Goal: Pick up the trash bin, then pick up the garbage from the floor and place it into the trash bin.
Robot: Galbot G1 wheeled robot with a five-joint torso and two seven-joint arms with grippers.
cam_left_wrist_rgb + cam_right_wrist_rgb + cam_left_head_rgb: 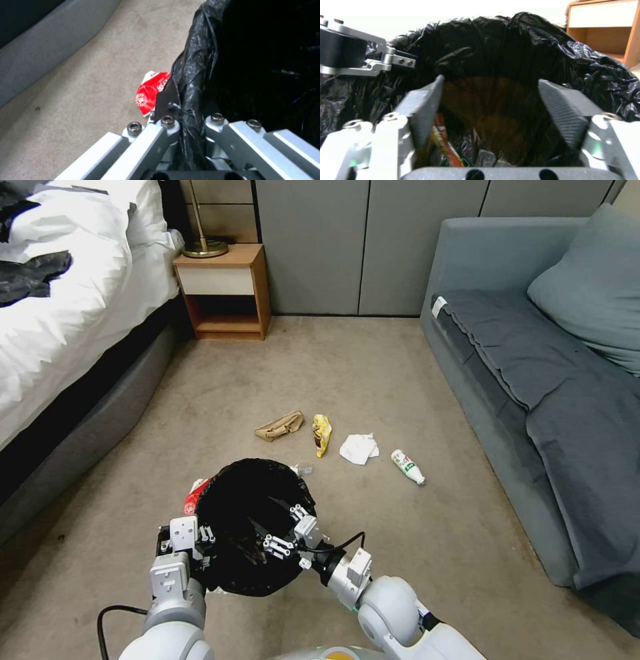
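Bin (250,527): a round bin lined with a crinkly black bag, low and centre in the head view, just in front of the robot on the tan floor (373,373).
Left gripper (200,543): at the bin's left rim; its fingers (165,100) are clamped on the bag-covered rim.
Right gripper (283,527): over the bin's mouth on its right side, fingers (423,105) spread wide and holding nothing.
Inside the bin: from the right wrist view, a red and yellow wrapper (445,145) lies at the bottom.
Red packet (194,495): on the floor, touching the bin's left side.
Brown bag (279,425): on the floor beyond the bin.
Yellow wrapper (322,434): just right of the brown bag.
Tissue (359,448): crumpled, white, right of the yellow wrapper.
Bottle (407,466): lying down, right of the tissue, nearer the sofa (533,380).
Clear scrap (303,469): at the bin's far rim; what it is cannot be told.
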